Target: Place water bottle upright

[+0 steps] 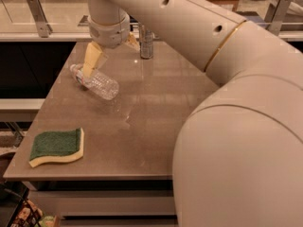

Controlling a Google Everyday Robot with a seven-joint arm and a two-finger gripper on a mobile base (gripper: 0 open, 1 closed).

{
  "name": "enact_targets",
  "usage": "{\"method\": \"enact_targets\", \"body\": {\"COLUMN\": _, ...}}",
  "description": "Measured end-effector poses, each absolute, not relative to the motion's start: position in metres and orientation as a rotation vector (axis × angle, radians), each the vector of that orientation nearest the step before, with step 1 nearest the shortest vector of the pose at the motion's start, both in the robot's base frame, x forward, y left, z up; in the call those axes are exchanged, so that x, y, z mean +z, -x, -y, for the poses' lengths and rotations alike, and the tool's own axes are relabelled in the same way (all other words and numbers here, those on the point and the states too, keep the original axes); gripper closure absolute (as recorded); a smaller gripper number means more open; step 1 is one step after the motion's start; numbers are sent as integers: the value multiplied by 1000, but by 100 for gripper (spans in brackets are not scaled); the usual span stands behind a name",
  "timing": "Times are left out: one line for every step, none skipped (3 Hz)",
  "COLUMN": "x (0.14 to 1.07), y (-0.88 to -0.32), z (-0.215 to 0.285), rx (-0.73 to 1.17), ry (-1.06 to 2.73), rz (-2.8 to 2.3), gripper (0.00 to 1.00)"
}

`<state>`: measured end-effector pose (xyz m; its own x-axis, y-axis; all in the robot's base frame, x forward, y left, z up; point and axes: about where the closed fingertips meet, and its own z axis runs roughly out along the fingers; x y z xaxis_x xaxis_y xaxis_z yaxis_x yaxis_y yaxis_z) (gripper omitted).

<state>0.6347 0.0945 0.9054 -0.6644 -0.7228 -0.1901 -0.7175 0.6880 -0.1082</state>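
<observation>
The water bottle (96,82) lies on its side on the brown table (156,108), white cap toward the back left. It is clear and ribbed. My gripper (111,59) hangs just above and behind it, open. Its left tan finger (92,59) reaches down to the bottle's cap end, and I cannot tell whether it touches. The other finger (132,41) is apart to the right, beside the silver can. The bottle is not held.
A silver metal can (147,42) stands upright at the back of the table, right of the gripper. A green and yellow sponge (57,146) lies near the front left corner. My arm fills the right side of the view. A counter with metal brackets (38,14) runs behind.
</observation>
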Motion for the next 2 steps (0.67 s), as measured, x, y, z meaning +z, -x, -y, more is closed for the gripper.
{"method": "enact_targets", "body": {"x": 895, "y": -632, "z": -120, "rx": 18, "ry": 1235, "rz": -2664, "gripper": 0}}
{"method": "enact_targets", "body": {"x": 886, "y": -629, "z": -145, "rx": 87, "ry": 1290, "rz": -2635, "gripper": 0}}
